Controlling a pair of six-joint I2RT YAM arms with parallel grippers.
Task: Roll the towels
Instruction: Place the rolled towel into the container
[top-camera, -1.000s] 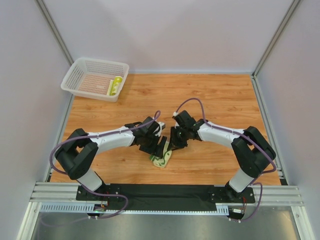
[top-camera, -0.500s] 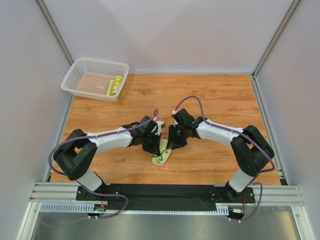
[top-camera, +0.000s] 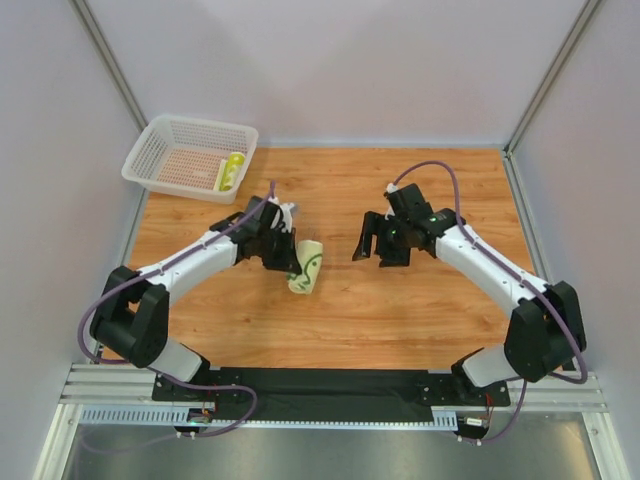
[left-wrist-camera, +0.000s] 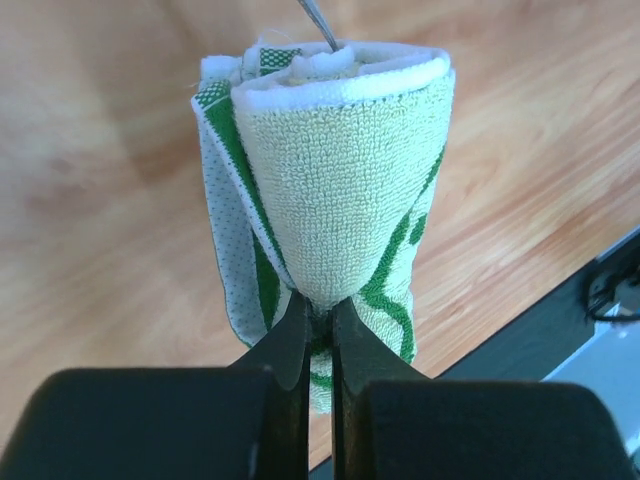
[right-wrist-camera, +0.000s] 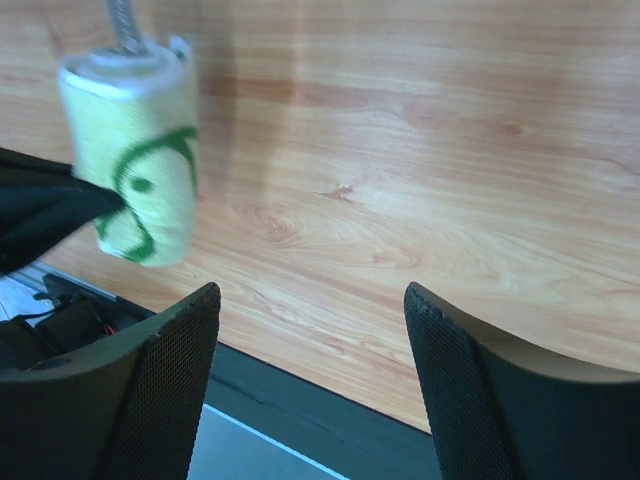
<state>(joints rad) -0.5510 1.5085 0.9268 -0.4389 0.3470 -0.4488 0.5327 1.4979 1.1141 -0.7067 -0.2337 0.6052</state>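
A cream towel (top-camera: 306, 266) with green swirls is rolled into a tight cylinder and hangs above the table. My left gripper (top-camera: 292, 260) is shut on its lower edge. In the left wrist view the roll (left-wrist-camera: 340, 180) stands up from the pinched fingertips of the left gripper (left-wrist-camera: 318, 318). My right gripper (top-camera: 377, 250) is open, empty and apart from the roll, to its right. In the right wrist view the towel (right-wrist-camera: 135, 170) shows upper left, beyond the wide-open right gripper (right-wrist-camera: 310, 300). A yellow-green rolled towel (top-camera: 232, 170) lies in the basket.
A white mesh basket (top-camera: 200, 122) stands at the table's back left corner. Grey walls close in the wooden table (top-camera: 400, 320) on three sides. The black base rail (top-camera: 320, 385) runs along the near edge.
My right gripper opened, let go of the towel and drew back to the right. My left gripper shut on the rolled towel and carried it up and to the left.
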